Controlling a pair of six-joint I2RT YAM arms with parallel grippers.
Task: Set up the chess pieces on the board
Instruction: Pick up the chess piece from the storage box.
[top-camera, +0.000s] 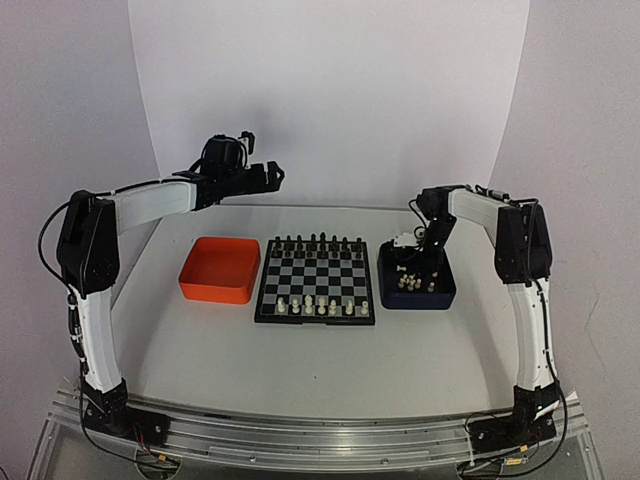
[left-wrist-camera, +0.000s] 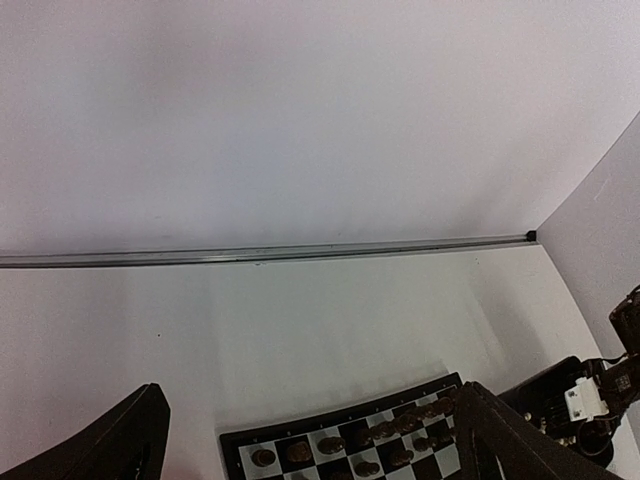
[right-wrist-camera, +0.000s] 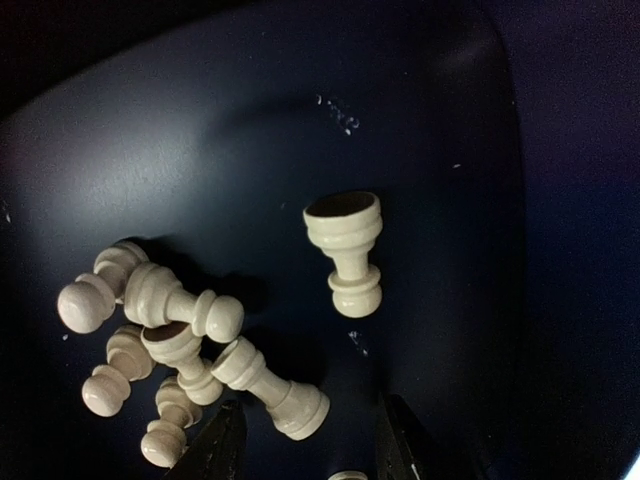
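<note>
Setup is partway done, I'd say. The chessboard (top-camera: 316, 276) sits mid-table, with black pieces (top-camera: 315, 243) lined along its far edge. A partial line of cream-white chess pieces (top-camera: 315, 305) stands on the near ranks, gaps showing, too small to count or identify from the top view. The rest of the white set is in the dark blue tray (top-camera: 418, 301), just right of the board. The right wrist view shows a tangled cluster (right-wrist-camera: 180, 340) lying on its side at left. A lone piece (right-wrist-camera: 345, 255) lies by itself, base up-frame, and a pawn-like piece (right-wrist-camera: 272, 392) is nearest the fingers. The right gripper (right-wrist-camera: 312, 445) is down inside that tray with its fingers apart and a clear gap between them. A sliver of another cream piece (right-wrist-camera: 346, 476) shows at the frame's bottom edge in that gap, and neither finger visibly touches it, so nothing is clamped as far as I can see. The left gripper (left-wrist-camera: 310, 395) is parked high behind the board, fingers spread wide, nothing between them. An orange tray (top-camera: 218, 268) sits left of the board and isn't involved. Judgement: the step in hand is picking the next white piece out of the tray. Left to do is roughly the whole tray load, then standing each piece upright on its square, fiddly since they all lie flat and bunched.
</note>
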